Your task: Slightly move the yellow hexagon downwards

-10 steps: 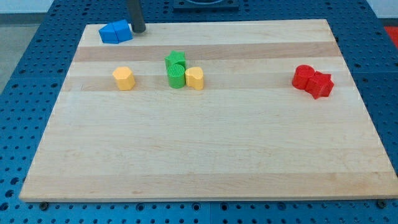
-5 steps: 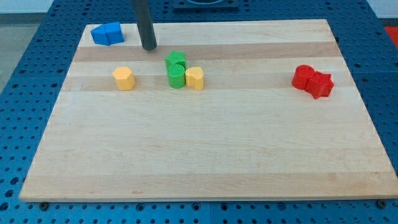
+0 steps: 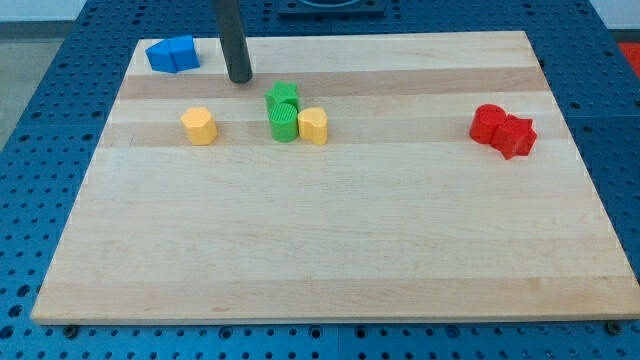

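The yellow hexagon (image 3: 200,126) lies on the left part of the wooden board (image 3: 330,250). My tip (image 3: 239,78) rests on the board above and to the right of the hexagon, apart from it. A second yellow block (image 3: 313,126), heart-like, touches the right side of a green cylinder (image 3: 285,122), with a green star-like block (image 3: 282,95) just above it. My tip stands to the upper left of this green group, touching nothing.
Two blue blocks (image 3: 172,53) sit together at the board's top left corner, left of my tip. Two red blocks (image 3: 503,130) sit together near the right edge. A blue perforated table (image 3: 30,150) surrounds the board.
My tip has moved right and down, away from the blue blocks, and has held still for the last half second. The blue blocks ended up slightly further left.
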`<state>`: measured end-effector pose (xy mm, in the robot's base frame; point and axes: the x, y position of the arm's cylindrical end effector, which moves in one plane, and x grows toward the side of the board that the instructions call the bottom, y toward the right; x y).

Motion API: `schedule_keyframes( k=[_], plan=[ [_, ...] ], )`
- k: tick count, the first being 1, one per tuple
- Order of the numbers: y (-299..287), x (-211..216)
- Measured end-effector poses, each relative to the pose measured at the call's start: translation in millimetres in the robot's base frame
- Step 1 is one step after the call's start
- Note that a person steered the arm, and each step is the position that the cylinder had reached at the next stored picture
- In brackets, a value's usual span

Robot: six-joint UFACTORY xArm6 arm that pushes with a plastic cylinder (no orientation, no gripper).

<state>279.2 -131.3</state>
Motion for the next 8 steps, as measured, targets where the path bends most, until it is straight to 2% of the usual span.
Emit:
schedule_keyframes(
  k=[8],
  plan=[
    [0,14]
  ],
)
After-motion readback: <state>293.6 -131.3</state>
